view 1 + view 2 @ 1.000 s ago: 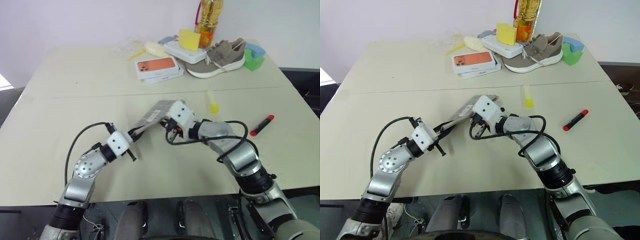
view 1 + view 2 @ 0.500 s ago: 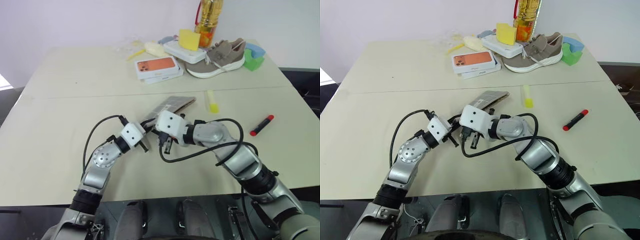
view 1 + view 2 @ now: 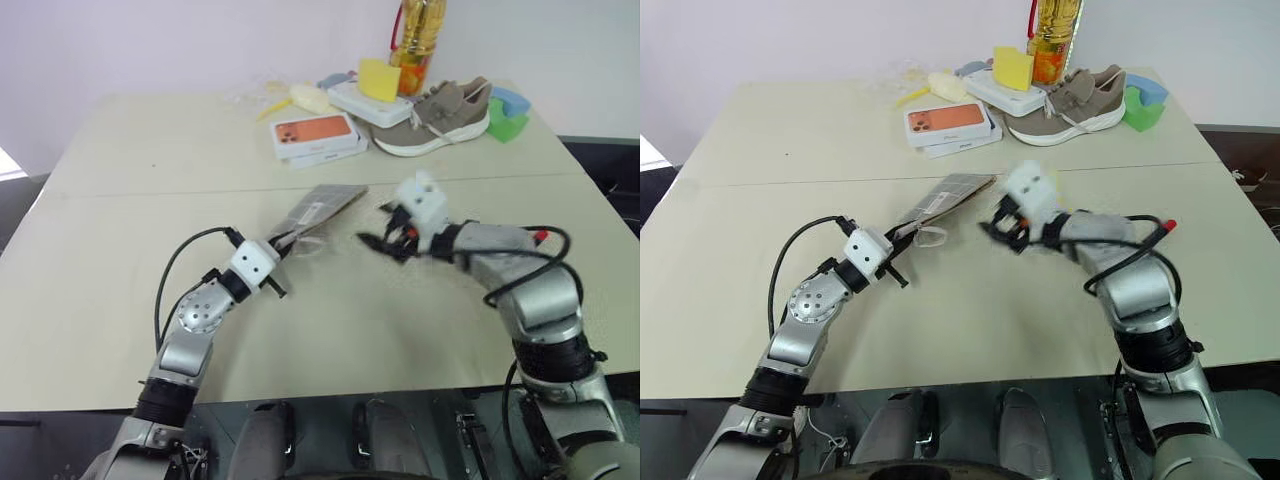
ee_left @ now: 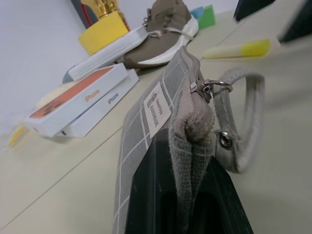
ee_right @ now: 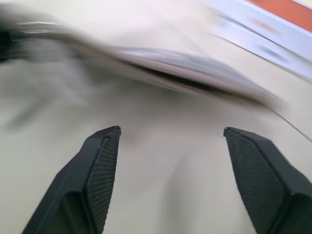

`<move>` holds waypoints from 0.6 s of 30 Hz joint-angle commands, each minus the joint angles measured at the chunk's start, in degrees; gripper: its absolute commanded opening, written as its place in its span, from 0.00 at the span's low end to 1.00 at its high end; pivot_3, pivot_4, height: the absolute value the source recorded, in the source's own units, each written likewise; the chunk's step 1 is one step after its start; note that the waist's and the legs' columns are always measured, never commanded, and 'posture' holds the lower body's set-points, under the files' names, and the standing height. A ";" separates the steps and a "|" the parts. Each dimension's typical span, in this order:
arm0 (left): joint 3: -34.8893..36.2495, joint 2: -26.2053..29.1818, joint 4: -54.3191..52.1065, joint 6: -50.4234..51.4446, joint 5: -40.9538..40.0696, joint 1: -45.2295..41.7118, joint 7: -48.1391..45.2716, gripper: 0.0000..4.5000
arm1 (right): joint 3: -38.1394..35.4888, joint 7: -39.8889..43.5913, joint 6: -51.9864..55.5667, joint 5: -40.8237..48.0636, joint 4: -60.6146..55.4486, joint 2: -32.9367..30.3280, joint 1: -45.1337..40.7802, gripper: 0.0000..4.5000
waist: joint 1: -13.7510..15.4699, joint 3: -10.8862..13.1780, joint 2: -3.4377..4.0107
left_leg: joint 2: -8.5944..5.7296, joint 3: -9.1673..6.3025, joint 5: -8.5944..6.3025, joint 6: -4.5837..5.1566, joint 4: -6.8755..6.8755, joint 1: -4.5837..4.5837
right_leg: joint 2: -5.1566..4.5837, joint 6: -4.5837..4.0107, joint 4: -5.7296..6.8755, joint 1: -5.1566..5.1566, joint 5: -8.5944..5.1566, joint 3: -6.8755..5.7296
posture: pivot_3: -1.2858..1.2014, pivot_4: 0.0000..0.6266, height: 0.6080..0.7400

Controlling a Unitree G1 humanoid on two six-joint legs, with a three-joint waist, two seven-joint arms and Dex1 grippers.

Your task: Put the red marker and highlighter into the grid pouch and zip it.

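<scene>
The grid pouch [image 3: 322, 205] is grey with white lines and lies tilted at mid-table, its near end lifted. My left gripper [image 3: 281, 246] is shut on that near end. In the left wrist view the fabric is pinched between the black fingers [image 4: 146, 195], with the zipper pull [image 4: 207, 87] and a grey loop just beyond them. My right gripper [image 3: 998, 235] hovers open and holds nothing, a short way right of the pouch. The yellow highlighter [image 4: 239, 48] lies on the table past the pouch. The red marker [image 3: 1167, 225] peeks out behind my right forearm.
At the back of the table stand stacked phone boxes [image 3: 318, 135], a brown shoe [image 3: 432, 118], a yellow block [image 3: 378, 78] on a white box, a bottle [image 3: 418, 30] and a green sponge [image 3: 508, 120]. A seam crosses the table behind the pouch.
My right gripper has pulled away from the pouch to the right, risen a little and opened. The left gripper keeps its hold on the pouch's near end.
</scene>
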 commanded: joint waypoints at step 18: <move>0.79 -0.95 -3.10 2.52 -1.13 3.03 1.38 0.00 | -12.00 -17.84 -14.52 -0.92 32.00 7.64 -7.59 0.35 | -0.23 0.01 0.03 | 0.02 0.17 0.01 0.00 -0.04 0.00 | 0.00 0.01 0.02 -0.07 0.00 0.08 | 0.52 0.24 1.00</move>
